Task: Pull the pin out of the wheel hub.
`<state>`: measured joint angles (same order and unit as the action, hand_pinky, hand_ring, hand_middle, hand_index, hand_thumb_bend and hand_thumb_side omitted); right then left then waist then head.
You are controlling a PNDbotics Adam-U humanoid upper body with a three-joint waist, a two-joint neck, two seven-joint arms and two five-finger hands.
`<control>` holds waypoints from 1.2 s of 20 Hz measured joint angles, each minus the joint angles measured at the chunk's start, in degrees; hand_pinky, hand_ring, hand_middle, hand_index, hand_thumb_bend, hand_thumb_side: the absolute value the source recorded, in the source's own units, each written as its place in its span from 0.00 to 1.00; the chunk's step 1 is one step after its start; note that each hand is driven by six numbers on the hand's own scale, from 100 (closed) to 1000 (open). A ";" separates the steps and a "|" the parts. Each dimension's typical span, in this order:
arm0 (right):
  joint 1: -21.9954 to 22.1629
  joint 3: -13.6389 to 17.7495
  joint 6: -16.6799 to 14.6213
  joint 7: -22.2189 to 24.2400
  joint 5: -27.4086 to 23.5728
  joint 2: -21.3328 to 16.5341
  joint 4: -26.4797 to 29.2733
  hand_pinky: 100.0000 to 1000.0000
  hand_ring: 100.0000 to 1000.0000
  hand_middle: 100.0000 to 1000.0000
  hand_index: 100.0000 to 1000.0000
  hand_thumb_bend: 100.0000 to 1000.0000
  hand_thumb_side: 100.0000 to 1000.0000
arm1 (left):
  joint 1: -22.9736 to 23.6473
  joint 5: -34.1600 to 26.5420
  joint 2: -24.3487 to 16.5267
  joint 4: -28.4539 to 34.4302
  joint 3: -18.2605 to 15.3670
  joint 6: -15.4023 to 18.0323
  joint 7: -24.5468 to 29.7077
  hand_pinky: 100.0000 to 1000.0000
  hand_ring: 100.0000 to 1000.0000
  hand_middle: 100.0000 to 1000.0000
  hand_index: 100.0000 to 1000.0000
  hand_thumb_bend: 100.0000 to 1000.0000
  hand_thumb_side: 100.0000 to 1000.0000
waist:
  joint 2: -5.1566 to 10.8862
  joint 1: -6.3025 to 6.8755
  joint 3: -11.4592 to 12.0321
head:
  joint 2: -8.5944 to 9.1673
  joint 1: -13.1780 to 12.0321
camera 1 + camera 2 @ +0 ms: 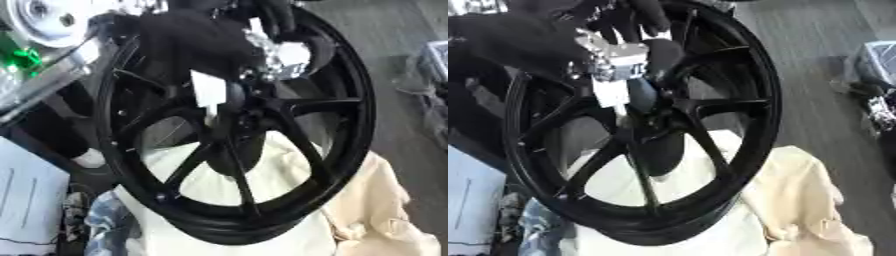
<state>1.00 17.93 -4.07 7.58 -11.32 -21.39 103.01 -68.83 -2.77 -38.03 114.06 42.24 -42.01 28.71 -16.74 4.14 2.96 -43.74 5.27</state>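
Note:
A large black spoked wheel (346,125) stands tilted on a cream cloth (385,210) and fills both views. At its hub (234,120) a dark, cylindrical piece (208,91), apparently the pin, sticks out toward me. My left hand (623,57), black with silver joints, comes in from the upper left. It lies over the spokes just above the hub, right by the dark piece. Whether the hand touches or holds the pin is hidden by its own dark bulk. My right hand shows in neither view.
A silver disc (48,20) and a green part (22,57) sit at the upper left. A white board (26,200) lies at the lower left. At the right there is grey floor with a pale box (877,62) at the edge.

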 measured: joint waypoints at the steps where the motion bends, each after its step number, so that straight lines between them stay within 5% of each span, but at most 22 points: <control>1: 0.00 0.00 0.00 0.00 0.00 0.01 0.00 1.00 0.87 0.78 0.84 0.00 0.62 | 0.39 1.23 -0.41 0.00 0.00 0.84 0.84 0.68 0.65 0.70 0.79 0.43 0.67 | -0.01 0.00 0.00 | 0.00 0.03; 11: -0.01 0.00 0.08 0.08 0.09 0.34 -0.01 1.00 0.86 0.78 0.84 0.00 0.62 | 3.18 10.60 -2.98 0.00 -1.07 7.27 7.27 0.68 0.63 0.70 0.77 0.49 0.53 | -0.18 -0.06 0.08 | 0.02 0.08; 17: -0.02 -0.03 0.16 0.15 0.38 0.48 -0.01 1.00 0.86 0.78 0.84 0.00 0.63 | 4.21 13.59 -3.37 0.00 -1.98 8.12 8.12 0.68 0.63 0.70 0.78 0.38 0.34 | -0.41 -0.09 0.11 | 0.06 0.07; 24: -0.30 -0.34 0.30 0.25 0.75 0.57 -0.01 1.00 0.86 0.78 0.84 0.00 0.63 | 5.32 16.13 -3.52 -0.91 -2.86 5.88 5.88 0.66 0.64 0.70 0.76 0.21 0.33 | -0.75 -0.10 0.01 | 0.15 -0.12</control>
<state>0.70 17.59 -3.77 7.83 -10.57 -20.82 103.00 -63.50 13.36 -41.56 113.15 39.39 -36.13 34.60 -17.49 4.04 2.97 -43.59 5.15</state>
